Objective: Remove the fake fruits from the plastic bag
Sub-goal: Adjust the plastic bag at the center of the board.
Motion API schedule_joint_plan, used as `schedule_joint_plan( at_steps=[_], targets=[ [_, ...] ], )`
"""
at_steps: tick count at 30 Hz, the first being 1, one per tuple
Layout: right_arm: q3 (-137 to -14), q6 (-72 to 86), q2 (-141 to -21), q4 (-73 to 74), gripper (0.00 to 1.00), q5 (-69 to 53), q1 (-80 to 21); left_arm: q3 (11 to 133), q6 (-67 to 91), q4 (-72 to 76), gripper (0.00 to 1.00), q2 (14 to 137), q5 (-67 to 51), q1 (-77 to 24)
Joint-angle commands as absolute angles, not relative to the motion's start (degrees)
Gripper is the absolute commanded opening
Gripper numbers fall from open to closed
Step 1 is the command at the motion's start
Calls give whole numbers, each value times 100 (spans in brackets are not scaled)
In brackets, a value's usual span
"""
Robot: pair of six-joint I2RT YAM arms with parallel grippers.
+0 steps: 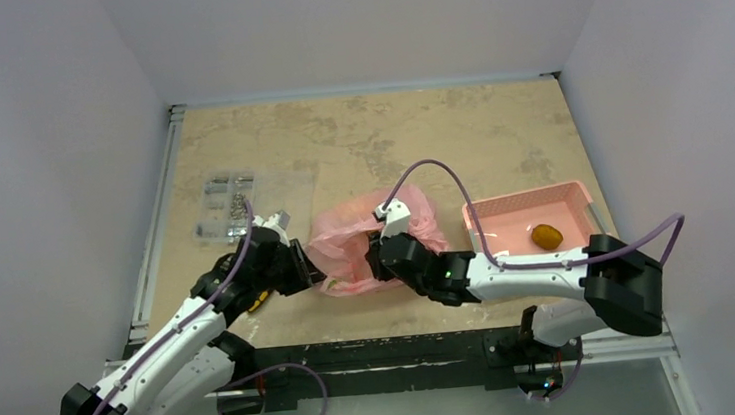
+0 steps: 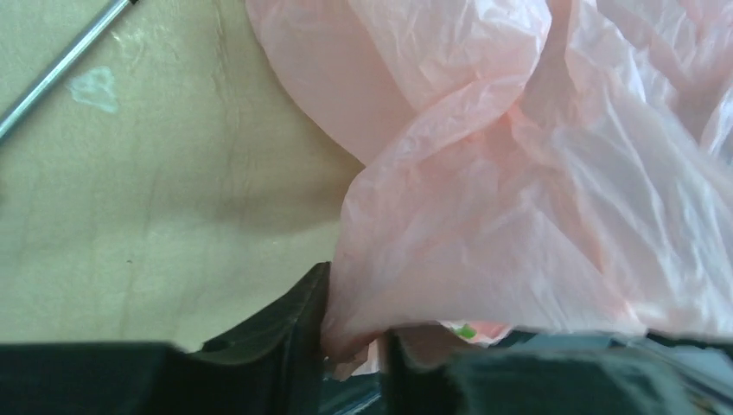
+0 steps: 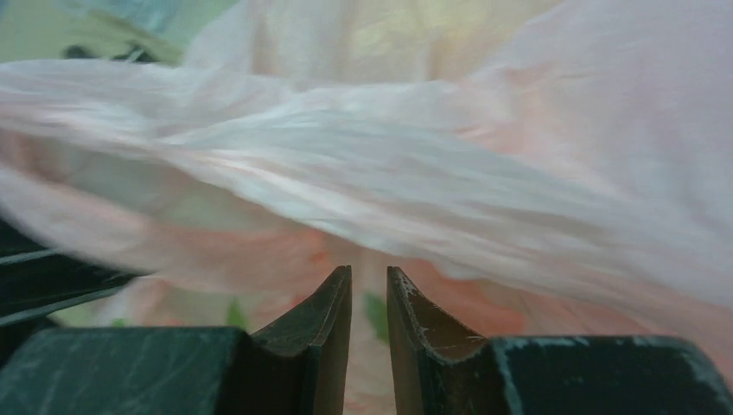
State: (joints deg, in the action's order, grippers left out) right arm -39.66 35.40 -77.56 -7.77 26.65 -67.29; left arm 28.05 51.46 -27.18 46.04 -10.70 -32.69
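The pink plastic bag [image 1: 370,229] lies crumpled mid-table. My left gripper [image 1: 300,266] is shut on its left edge; in the left wrist view the film [image 2: 519,199] is pinched between the dark fingers [image 2: 294,328]. My right gripper [image 1: 378,259] is over the bag. In the right wrist view it [image 3: 369,277] is all but shut, a narrow slit between the jaws and nothing in them, with bag folds [image 3: 415,173] just ahead. Blurred red and green show through the film. A brown kiwi [image 1: 547,237] lies in the basket. The other fruits are hidden.
A rigid pink rectangular basket [image 1: 504,206] stands right of the bag. A clear packet of small metal parts [image 1: 228,205] lies at the back left. Metal rails run along the table's left edge [image 1: 151,246]. White walls close in the table.
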Motion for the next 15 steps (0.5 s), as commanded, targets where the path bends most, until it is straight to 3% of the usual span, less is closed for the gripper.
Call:
schedule_joint_plan(
  at_steps=[1,2,6,10,15],
  targets=[
    [-4184,3440,-7745,232,21,4139,-6265,2779,4929,-2602,8,4362,-795,-3287],
    [-4155,3395,-7707,434,22,4238,-6122,2768,4896,-2628,0,4312,-821,-3287],
    [-4031,3191,-7490,729,22,4840,-6020,2751,4813,-2720,0,4132,-894,-3287],
    [-4012,2618,-7401,398,26,4447,-6042,2552,4951,-2357,0,4090,-1296,-3292],
    [-3930,2170,-7207,-324,46,3699,-6232,2421,5228,-1907,0,4279,-1770,-3304]
  ],
)
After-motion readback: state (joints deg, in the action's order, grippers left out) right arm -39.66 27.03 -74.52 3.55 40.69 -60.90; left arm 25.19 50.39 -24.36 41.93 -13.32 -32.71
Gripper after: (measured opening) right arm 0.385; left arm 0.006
